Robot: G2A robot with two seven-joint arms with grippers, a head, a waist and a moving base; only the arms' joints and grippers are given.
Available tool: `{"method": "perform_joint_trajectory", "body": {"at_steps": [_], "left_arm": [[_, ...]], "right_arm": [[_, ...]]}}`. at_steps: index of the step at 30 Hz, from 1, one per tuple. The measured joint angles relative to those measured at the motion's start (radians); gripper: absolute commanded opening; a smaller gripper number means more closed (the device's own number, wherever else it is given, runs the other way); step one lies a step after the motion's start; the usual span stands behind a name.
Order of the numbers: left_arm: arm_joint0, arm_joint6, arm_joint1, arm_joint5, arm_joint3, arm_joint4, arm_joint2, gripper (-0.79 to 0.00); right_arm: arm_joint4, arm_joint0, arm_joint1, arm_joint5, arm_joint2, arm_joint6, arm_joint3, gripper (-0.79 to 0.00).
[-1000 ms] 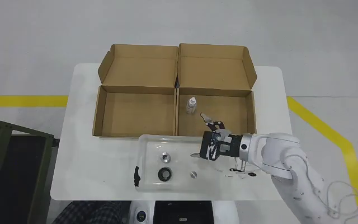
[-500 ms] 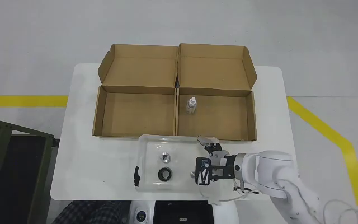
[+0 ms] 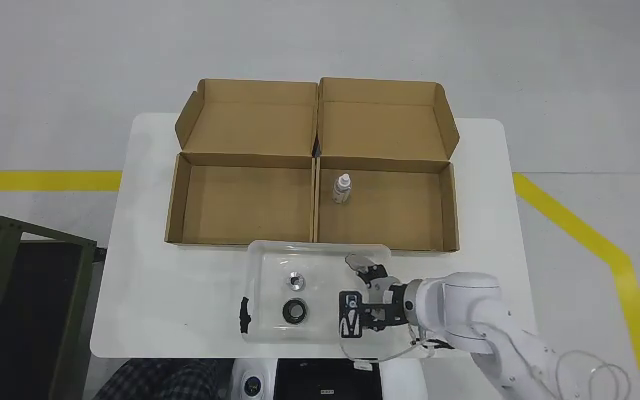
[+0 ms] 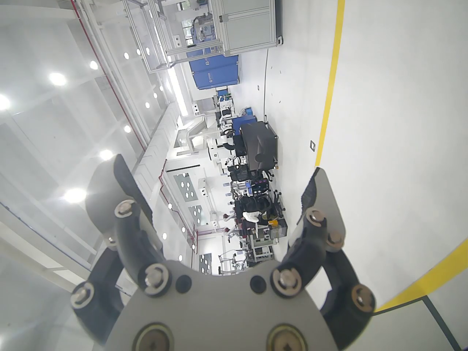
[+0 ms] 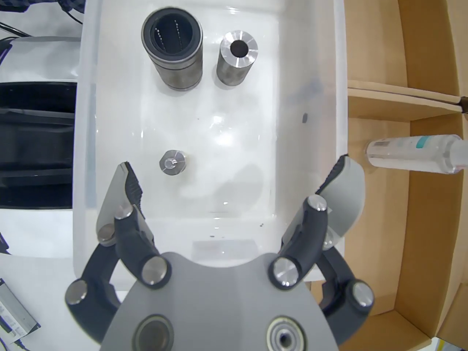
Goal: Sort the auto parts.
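The right tool (image 5: 234, 169) hangs over the near end of the clear tub (image 5: 82, 111), released, its fingers spread wide with nothing between them. In the top view the same tool (image 3: 350, 295) sits above the tub's (image 3: 250, 250) right half.

Three metal parts stand in the tub:
- A small silver plug (image 5: 172, 162) stands just inside one finger.
- A black bearing (image 5: 172, 58) stands farther along the tub.
- A silver sleeve (image 5: 237, 58) stands right beside the bearing.

From above, the bearing (image 3: 294, 311) and the sleeve (image 3: 293, 280) are in the tub's left half.

Two open cardboard boxes wait behind the tub on the tabletop (image 3: 150, 300). The left box (image 3: 245, 205) has nothing in it, and the right box (image 3: 400, 205) holds a small bottle (image 3: 342, 188).

The step in hand looks like the pick of another part, most likely the plug, since it is nearest the fingers. The next move calls for shifting sideways to centre the plug in the gap, then lowering to the tub floor and closing gently on so small a piece. Which box it belongs in I cannot tell.

The left tool (image 4: 219, 169) is also released and holds nothing. It points out at the hall, away from the tabletop.
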Motion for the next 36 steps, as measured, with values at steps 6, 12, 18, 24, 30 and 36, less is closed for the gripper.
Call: {"method": "perform_joint_trajectory", "body": {"at_steps": [6, 12, 18, 24, 30, 36], "left_arm": [[0.0, 0.0, 0.0, 0.0, 0.0, 0.0, 0.0, 0.0], [0.0, 0.0, 0.0, 0.0, 0.0, 0.0, 0.0, 0.0], [0.0, 0.0, 0.0, 0.0, 0.0, 0.0, 0.0, 0.0], [0.0, 0.0, 0.0, 0.0, 0.0, 0.0, 0.0, 0.0], [0.0, 0.0, 0.0, 0.0, 0.0, 0.0, 0.0, 0.0], [0.0, 0.0, 0.0, 0.0, 0.0, 0.0, 0.0, 0.0]], "right_arm": [[-0.006, 0.021, -0.002, 0.002, -0.045, 0.023, 0.032, 0.0], [-0.008, 0.04, -0.003, 0.007, -0.075, 0.037, 0.062, 0.0], [-0.01, 0.06, -0.005, 0.01, -0.106, 0.048, 0.084, -0.102], [-0.007, 0.077, -0.006, 0.013, -0.13, 0.062, 0.102, -0.206], [0.005, 0.084, -0.005, 0.02, -0.141, 0.075, 0.116, -0.339], [0.013, 0.092, -0.003, 0.02, -0.156, 0.09, 0.124, -0.514]]}}
